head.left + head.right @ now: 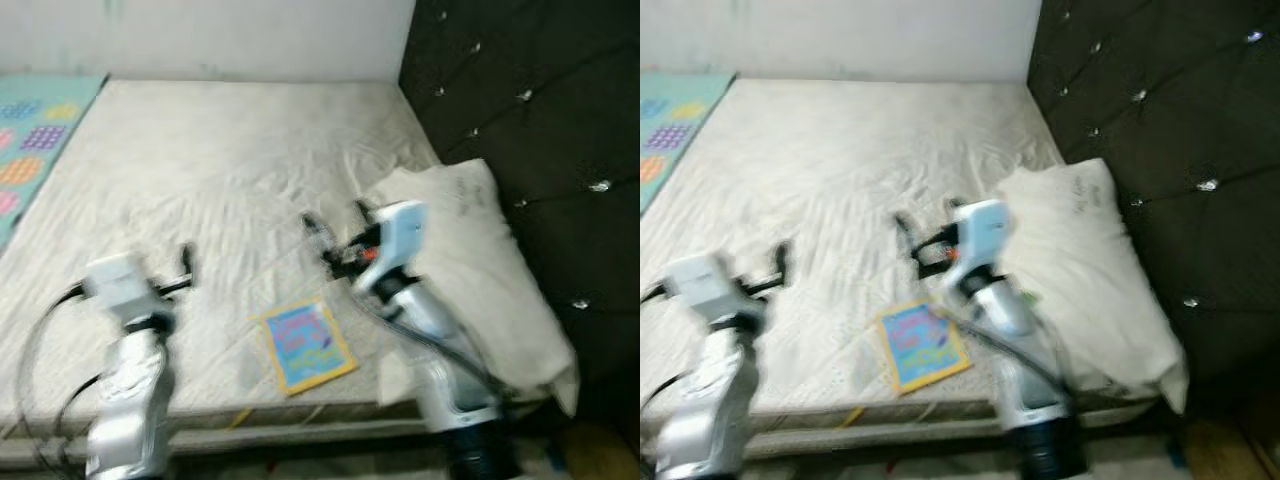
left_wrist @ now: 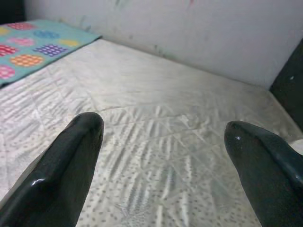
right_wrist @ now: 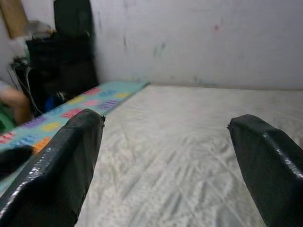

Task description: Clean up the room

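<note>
book (image 1: pixel 306 346): flat near bed (image 1: pixel 220 170) edge, stray clutter within reach
right hand (image 1: pixel 335 232): spread wide, empty, poised above book
left hand (image 1: pixel 186 268): spread wide, empty, hovering

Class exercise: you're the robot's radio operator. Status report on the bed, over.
Left gripper open, empty, over bare mattress. Right gripper open, empty, above it. Book flat near front edge, pillow beside headboard. Nothing blocking.

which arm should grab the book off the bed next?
Right, probably. The right gripper hangs open just past the colourful book near the mattress edge; the left gripper, also open, sits further off to the side.
</note>
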{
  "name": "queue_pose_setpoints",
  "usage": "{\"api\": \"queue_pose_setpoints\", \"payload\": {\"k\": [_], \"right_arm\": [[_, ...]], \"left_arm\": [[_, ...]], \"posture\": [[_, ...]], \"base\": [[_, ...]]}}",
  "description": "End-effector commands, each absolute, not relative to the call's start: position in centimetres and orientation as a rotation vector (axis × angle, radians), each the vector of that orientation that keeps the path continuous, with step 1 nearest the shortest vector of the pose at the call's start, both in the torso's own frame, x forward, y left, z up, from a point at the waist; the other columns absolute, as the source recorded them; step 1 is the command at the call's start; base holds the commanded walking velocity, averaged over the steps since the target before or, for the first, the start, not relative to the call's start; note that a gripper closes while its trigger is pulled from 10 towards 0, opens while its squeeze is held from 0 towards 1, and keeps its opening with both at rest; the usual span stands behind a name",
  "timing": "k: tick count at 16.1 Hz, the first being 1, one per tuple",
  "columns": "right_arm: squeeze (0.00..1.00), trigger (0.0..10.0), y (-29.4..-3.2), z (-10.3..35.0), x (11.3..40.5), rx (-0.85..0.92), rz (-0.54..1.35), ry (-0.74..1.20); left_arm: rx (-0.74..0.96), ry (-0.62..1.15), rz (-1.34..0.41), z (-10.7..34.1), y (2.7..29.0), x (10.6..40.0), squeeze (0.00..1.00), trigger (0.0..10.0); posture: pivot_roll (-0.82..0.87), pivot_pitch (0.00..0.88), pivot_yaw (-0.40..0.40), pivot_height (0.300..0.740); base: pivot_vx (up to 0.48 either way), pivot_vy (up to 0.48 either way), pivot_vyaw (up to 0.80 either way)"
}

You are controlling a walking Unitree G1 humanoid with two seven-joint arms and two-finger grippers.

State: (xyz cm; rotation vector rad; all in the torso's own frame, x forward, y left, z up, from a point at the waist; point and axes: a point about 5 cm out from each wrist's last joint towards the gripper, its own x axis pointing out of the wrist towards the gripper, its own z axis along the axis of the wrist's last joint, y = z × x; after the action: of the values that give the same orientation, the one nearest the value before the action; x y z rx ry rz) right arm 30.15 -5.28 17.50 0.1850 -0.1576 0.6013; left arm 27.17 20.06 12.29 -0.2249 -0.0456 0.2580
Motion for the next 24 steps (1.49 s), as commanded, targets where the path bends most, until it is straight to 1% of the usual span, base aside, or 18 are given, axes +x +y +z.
{"api": "queue_pose_setpoints", "payload": {"k": [1,7,9,12,15,21,24], "right_arm": [[0.00,10.0,-7.1,16.7,30.5,0.165,0.536,-0.130],[0.00,10.0,-7.1,16.6,30.5,0.181,0.527,-0.122],[0.00,10.0,-7.1,16.6,30.5,0.193,0.524,-0.123],[0.00,10.0,-7.3,16.4,30.6,0.206,0.510,-0.106],[0.00,10.0,-7.6,16.2,30.7,0.202,0.503,-0.097],[0.00,10.0,-7.4,15.9,30.6,0.194,0.518,-0.085],[0.00,10.0,-7.5,15.7,30.8,0.196,0.516,-0.078]], "left_arm": [[-0.243,-0.035,0.211,12.3,18.5,27.6,0.00,10.0],[-0.247,-0.016,0.231,12.1,18.5,27.6,0.00,10.0],[-0.234,-0.008,0.265,11.9,19.0,27.5,0.00,10.0],[-0.239,-0.006,0.271,11.8,19.2,27.6,0.00,10.0],[-0.241,-0.002,0.266,11.7,19.1,27.7,0.00,10.0],[-0.256,0.005,0.245,11.7,18.9,27.8,0.00,10.0],[-0.253,0.006,0.281,11.6,19.6,27.8,0.00,10.0]], "posture": [[-0.05,0.024,-0.027,0.740],[-0.05,0.028,-0.023,0.740],[-0.05,0.027,-0.025,0.740],[-0.05,0.025,-0.025,0.740],[-0.05,0.017,-0.024,0.740],[-0.05,0.011,-0.025,0.740],[-0.04,0.013,-0.029,0.740]], "base": [[0.000,0.000,0.00],[0.000,0.000,-0.50],[0.000,0.000,0.00],[0.000,0.000,0.00],[0.000,0.000,-0.80],[0.000,0.000,0.00],[0.000,0.000,0.00]]}}
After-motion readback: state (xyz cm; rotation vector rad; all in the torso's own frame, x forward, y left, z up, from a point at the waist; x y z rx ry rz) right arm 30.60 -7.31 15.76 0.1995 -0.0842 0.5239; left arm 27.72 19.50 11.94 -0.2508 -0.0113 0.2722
